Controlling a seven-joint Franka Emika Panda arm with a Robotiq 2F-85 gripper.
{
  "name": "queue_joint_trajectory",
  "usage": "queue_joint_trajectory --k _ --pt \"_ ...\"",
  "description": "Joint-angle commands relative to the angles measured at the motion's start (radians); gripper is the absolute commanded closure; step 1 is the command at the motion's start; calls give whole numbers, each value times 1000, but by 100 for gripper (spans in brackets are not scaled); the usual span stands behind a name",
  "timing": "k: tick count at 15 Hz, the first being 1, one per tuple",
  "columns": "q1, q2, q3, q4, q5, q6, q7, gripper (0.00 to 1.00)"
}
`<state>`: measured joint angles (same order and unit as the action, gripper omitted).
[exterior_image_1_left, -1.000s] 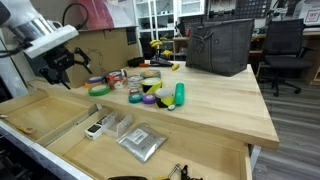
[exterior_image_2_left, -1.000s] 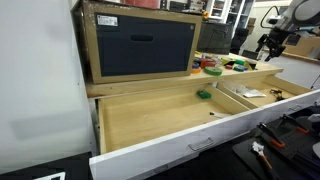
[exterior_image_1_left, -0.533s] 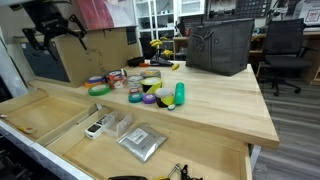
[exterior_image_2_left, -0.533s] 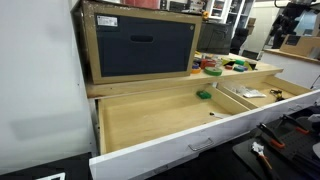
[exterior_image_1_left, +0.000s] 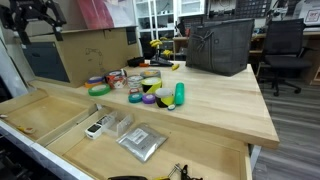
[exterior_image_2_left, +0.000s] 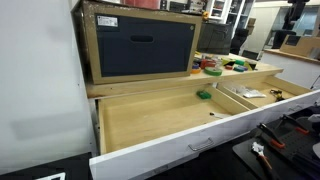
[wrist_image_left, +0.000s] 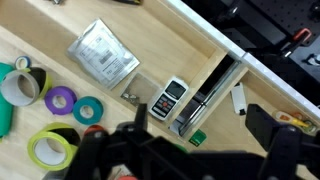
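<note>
My gripper (exterior_image_1_left: 36, 14) hangs high above the front edge of the wooden table, clear of everything; it also shows in an exterior view (exterior_image_2_left: 296, 11). In the wrist view the gripper (wrist_image_left: 200, 118) is open, its dark fingers (wrist_image_left: 140, 112) spread wide with nothing between them. Far below lie a silver packet (wrist_image_left: 103, 52), a small handheld device (wrist_image_left: 170, 98), a little green square (wrist_image_left: 197, 137) and several tape rolls (wrist_image_left: 60, 99). The tape rolls (exterior_image_1_left: 140, 85) sit on the tabletop, while the silver packet (exterior_image_1_left: 141, 141) and the device (exterior_image_1_left: 95, 129) lie in the open drawer.
A dark bag (exterior_image_1_left: 220, 45) stands at the back of the table and a cardboard box (exterior_image_1_left: 95, 50) beside the rolls. A green bottle (exterior_image_1_left: 180, 94) lies near them. A large open drawer (exterior_image_2_left: 160, 125) holds a green item (exterior_image_2_left: 203, 95). An office chair (exterior_image_1_left: 285, 50) stands behind.
The arm has risen away from the table, from just above the drawer side up to the top corner of the exterior views. The jaws stayed open.
</note>
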<state>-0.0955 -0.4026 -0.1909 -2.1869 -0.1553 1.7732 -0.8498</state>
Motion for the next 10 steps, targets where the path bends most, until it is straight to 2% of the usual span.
queue_joint_trajectory --k 1,7,9,10 --pt "8 5 29 90 26 -152 147 0" --pt "20 -55 32 111 41 -251 329 0" --pt "26 -81 26 97 33 -254 340 0" --pt "33 -51 15 102 20 -229 309 0"
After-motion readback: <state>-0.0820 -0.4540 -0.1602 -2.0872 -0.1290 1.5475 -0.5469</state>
